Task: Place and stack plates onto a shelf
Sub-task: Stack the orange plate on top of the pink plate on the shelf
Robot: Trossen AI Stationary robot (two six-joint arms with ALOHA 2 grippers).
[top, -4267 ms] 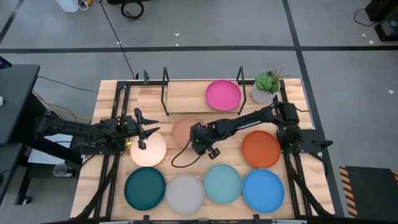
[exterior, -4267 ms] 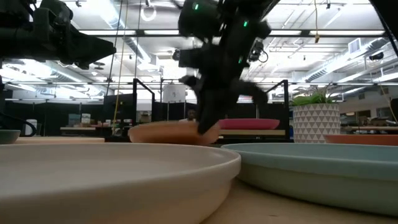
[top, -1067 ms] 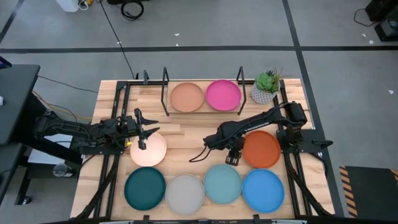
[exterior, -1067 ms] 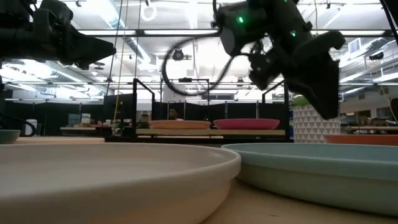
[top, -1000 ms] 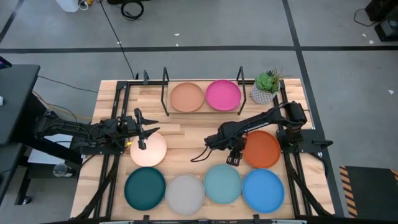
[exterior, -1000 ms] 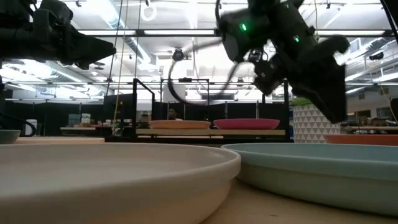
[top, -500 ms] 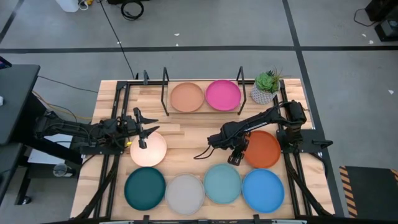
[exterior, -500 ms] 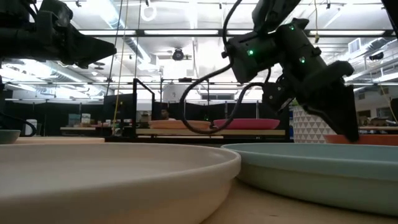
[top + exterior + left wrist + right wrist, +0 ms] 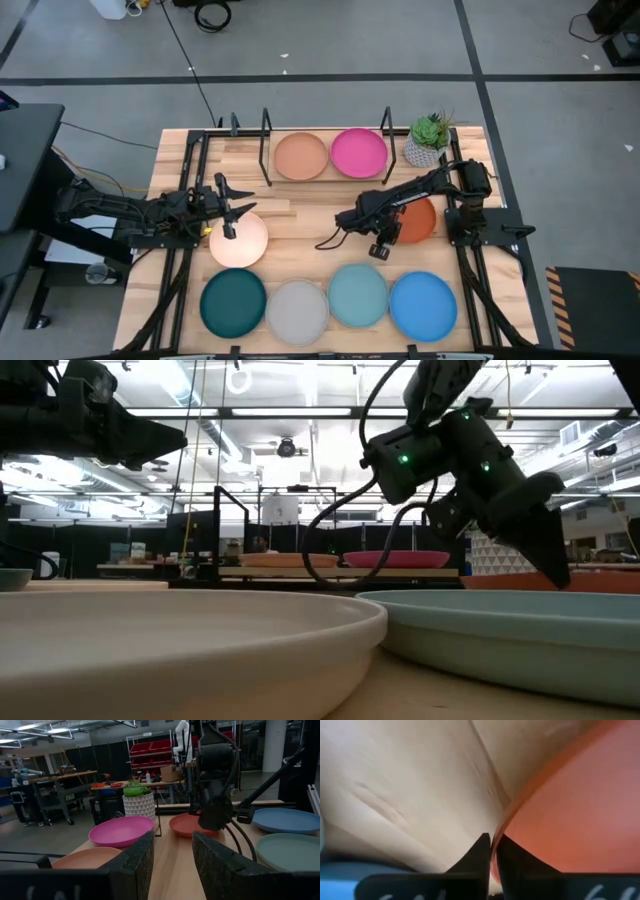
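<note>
Shelf axis: shelf (image 9: 326,128) at the table's far edge, long axis running left-right, upright loop ends at both sides.
On shelf: two plates side by side, peach plate (image 9: 301,156) left, magenta plate (image 9: 359,152) right, both lying flat.
Front row, left to right: teal plate (image 9: 233,303), grey plate (image 9: 297,310), aqua plate (image 9: 358,294), blue plate (image 9: 423,304); four, flat, rims close together.
Middle: cream plate (image 9: 238,239) on the left, flat under the left gripper (image 9: 229,208).
Left gripper: hovering over the cream plate's far rim, fingers parted with a clear gap in the wrist view, holding nothing.
Orange plate: orange plate (image 9: 416,221) right of centre, between shelf and blue plate, tilted, near-left rim raised.
Right gripper: right gripper (image 9: 381,240) pinched closed on the orange plate's left rim; rim seen between the fingertips in the wrist view.
Count: eight plates, one of each colour.
Surface: light wood table (image 9: 300,215), black frame rails along both sides.
Extras: potted plant (image 9: 429,140) in a white pot at the shelf's right end.
Room: grey floor, open workshop, ceiling lights, racks with red bins.
</note>
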